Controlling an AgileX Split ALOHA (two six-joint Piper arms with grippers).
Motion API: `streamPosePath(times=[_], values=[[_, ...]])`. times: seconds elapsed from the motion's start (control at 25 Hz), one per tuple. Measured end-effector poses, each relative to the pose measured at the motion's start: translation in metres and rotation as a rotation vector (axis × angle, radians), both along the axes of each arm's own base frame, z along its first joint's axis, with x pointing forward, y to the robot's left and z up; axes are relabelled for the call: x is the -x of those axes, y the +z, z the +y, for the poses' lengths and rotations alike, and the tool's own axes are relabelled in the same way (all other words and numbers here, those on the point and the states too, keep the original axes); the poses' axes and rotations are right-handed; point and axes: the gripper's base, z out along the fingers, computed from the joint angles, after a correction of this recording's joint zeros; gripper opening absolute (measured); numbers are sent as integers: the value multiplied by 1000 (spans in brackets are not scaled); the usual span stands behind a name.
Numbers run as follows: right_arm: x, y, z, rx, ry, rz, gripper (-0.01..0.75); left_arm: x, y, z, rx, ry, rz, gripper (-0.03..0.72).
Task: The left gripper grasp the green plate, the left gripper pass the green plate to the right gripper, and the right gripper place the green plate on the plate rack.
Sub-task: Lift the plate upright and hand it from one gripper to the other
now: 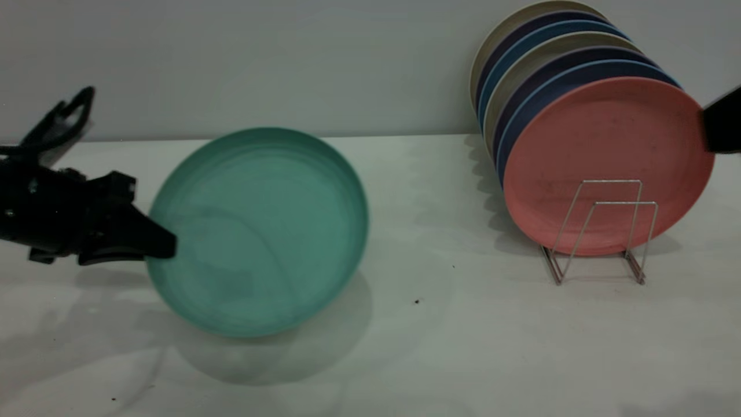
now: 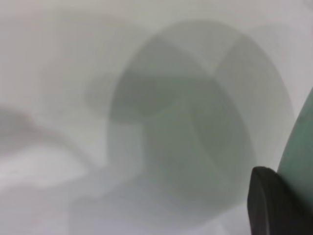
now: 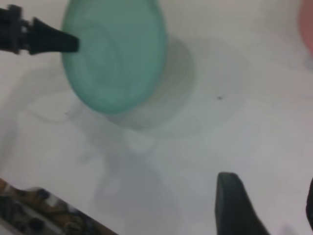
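We note the left gripper (image 1: 162, 246) at the exterior view's left, fingers clamped on the left rim of the green plate (image 1: 260, 231), which is held tilted up off the table (image 1: 434, 347), its face toward the camera. The plate's free edge points toward the right arm's side. The right gripper (image 1: 722, 120) sits well apart at the far right, just beside the salmon-pink plate (image 1: 608, 165) in the plate rack (image 1: 602, 231); its fingers look spread in its own wrist view. We judge the handover gap is wide.
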Motion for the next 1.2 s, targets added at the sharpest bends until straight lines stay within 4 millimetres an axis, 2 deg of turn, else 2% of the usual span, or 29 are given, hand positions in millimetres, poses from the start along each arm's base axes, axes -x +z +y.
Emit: streamPosePath(times=[0.36, 0.64, 0.92, 1.2], values=[[-44, -47, 12, -107, 71, 48, 377, 2, 13, -45, 16, -111, -32, 16], [-62, -82, 18, -173, 95, 98, 377, 7, 19, -70, 47, -167, -40, 16], [-67, -95, 21, -192, 132, 123, 377, 13, 22, -96, 100, -216, -30, 16], [-69, -93, 21, -192, 134, 113, 377, 20, 25, -118, 156, -244, -26, 16]])
